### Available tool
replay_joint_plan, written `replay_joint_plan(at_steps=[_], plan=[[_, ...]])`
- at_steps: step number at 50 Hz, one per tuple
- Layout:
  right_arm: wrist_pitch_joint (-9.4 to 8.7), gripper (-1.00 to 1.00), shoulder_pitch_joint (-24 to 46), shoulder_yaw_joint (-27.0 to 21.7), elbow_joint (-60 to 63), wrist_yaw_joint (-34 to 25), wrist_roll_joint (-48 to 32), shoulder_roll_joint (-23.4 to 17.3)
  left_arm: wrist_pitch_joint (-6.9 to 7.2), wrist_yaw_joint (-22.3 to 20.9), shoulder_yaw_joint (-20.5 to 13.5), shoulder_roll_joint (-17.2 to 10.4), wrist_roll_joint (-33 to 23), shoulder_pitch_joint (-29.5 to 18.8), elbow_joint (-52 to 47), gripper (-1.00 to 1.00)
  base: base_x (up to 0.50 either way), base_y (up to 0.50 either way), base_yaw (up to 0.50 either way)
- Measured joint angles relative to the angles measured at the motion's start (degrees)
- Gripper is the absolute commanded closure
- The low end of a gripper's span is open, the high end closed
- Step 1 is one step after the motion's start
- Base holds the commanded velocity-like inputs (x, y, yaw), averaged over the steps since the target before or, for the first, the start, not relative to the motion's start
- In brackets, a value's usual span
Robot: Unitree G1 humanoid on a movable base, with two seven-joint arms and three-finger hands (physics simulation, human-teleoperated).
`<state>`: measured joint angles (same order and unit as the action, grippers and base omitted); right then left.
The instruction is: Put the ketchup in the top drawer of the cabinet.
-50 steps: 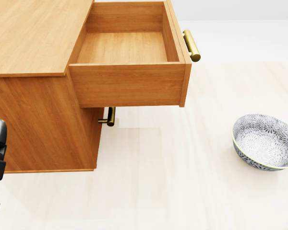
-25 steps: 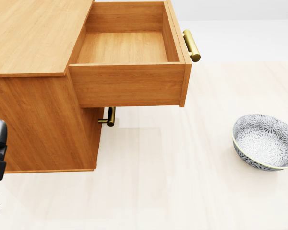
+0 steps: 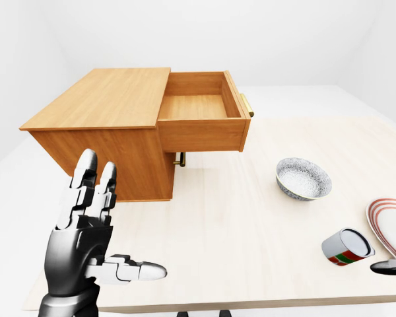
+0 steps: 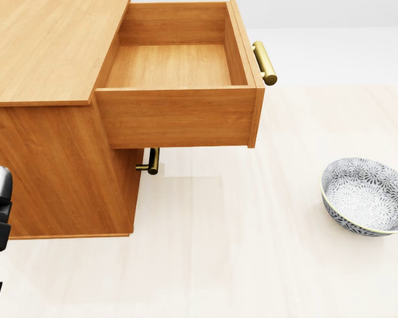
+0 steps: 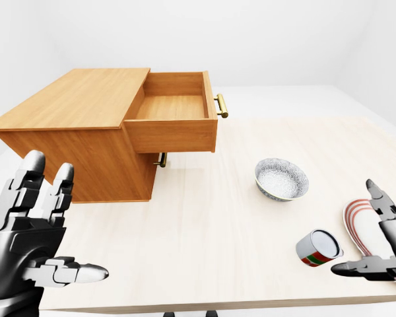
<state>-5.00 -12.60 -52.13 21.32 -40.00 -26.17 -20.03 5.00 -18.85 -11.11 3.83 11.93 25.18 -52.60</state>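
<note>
The wooden cabinet stands at the left of the table. Its top drawer is pulled out and holds nothing; a brass handle is on its face. The ketchup lies on its side by my right hand. My left hand is raised at the bottom left, fingers spread, open and holding nothing, in front of the cabinet. At the right edge of the right-eye view my right hand is also open, beside the tipped ketchup without touching it.
A patterned grey bowl sits right of the cabinet. A striped plate lies at the table's right edge, behind the ketchup. The lower drawer's brass handle shows under the open drawer. Pale table surface spreads between the hands.
The left hand's fingertip at the head view's left edge has sunk very slightly. Nothing else has moved.
</note>
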Motion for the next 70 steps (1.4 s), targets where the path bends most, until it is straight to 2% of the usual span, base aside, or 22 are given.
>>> replay_joint_plan(at_steps=[23,51,70], plan=[[0.0,-1.0,0.01,1.74,-5.13,0.0,0.18,-0.88,0.0,0.18,-0.07,-0.09,0.02,-0.25,0.06,-1.0,0.0,0.0,0.0],[0.0,-1.0,1.01,6.3,-16.34,0.0,1.67,-3.19,0.0,0.67,0.63,-0.31,-0.48,-0.4,0.46,-1.0,0.0,0.0,0.0],[0.0,-1.0,0.45,7.23,-20.52,0.0,2.16,-4.09,0.0,0.87,1.25,-0.45,-0.91,-0.16,1.04,-1.0,0.0,0.0,0.0]])
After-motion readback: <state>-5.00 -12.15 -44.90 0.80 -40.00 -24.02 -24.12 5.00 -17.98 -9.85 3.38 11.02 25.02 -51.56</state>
